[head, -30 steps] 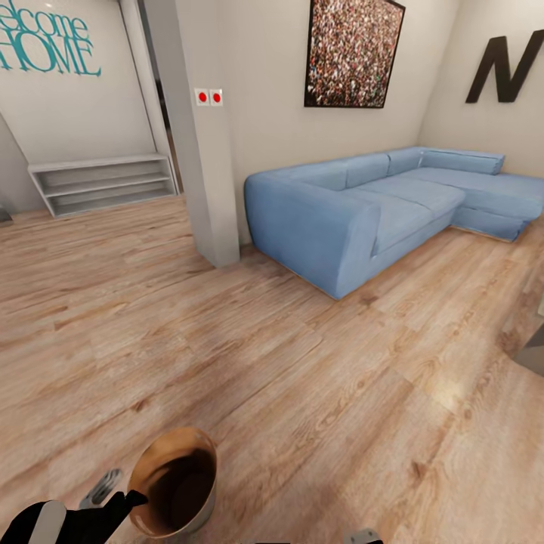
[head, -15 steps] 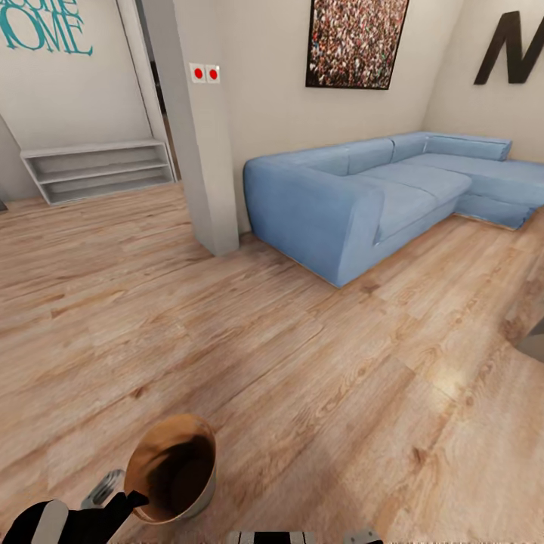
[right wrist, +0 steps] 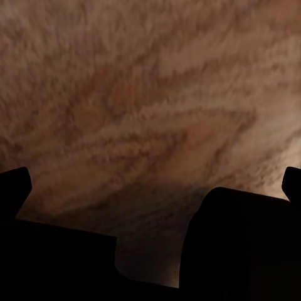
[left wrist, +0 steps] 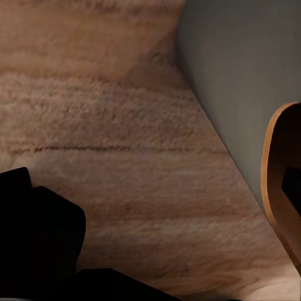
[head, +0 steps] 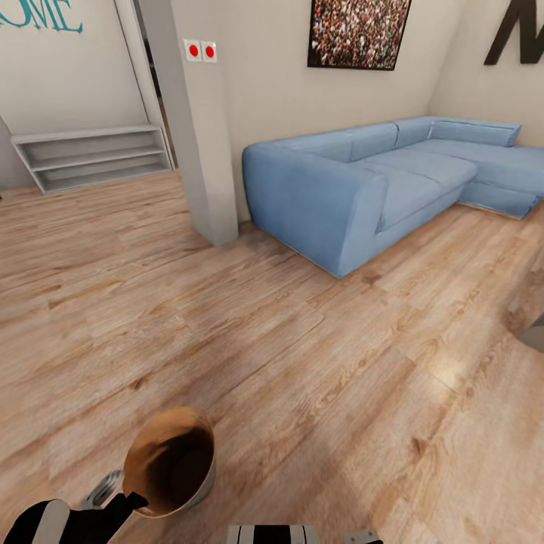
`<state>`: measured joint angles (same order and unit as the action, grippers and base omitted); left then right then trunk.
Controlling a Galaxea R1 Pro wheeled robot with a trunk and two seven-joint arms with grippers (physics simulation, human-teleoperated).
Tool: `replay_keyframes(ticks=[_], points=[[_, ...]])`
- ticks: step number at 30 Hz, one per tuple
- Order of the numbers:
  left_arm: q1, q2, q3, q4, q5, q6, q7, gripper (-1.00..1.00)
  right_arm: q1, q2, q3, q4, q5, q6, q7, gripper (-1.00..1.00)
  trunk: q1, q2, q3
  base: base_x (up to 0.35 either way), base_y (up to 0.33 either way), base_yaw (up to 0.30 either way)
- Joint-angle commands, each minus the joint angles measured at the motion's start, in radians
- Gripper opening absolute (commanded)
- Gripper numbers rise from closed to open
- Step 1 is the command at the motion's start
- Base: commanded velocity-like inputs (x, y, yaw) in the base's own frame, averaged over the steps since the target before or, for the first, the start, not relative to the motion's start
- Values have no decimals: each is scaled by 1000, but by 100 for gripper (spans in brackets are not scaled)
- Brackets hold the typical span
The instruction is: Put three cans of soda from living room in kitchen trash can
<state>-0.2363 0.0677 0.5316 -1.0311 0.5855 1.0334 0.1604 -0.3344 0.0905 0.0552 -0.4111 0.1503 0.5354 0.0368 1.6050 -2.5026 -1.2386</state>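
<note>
Light wood planks run across the living room floor (head: pixel 302 363), with a blue L-shaped sofa (head: pixel 363 193) against the far wall and a white pillar (head: pixel 200 151) just beside the sofa's near arm. No orange soda cans can be made out near the sofa or on the open floor before it.

Well on the near side of the sofa, low at the robot's own left, the coppery tash can (head: pixel 170 461) is carried at the end of the left arm (head: pixel 68 521), its dark mouth tilted toward the sofa. Its rim (left wrist: pixel 279 182) also edges the left wrist view. I cannot tell how the left fingers sit on it; the right fingers (right wrist: pixel 150 251) stand open and empty.

My judgement: the next move is driving, and the left arm is the busy one, leaving the right for the cans.
</note>
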Motion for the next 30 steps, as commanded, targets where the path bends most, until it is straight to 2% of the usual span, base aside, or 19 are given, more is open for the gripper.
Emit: replay_keyframes(ticks=[1,30], points=[[0,0,0,0,-8,1,2,100,0,0,0,0,0,0,0,100,0,0,0,0,0,0],[0,1,5,0,-2,-15,8,100,0,-1,0,-1,0,0,0,100,0,0,-1,0,0,0]])
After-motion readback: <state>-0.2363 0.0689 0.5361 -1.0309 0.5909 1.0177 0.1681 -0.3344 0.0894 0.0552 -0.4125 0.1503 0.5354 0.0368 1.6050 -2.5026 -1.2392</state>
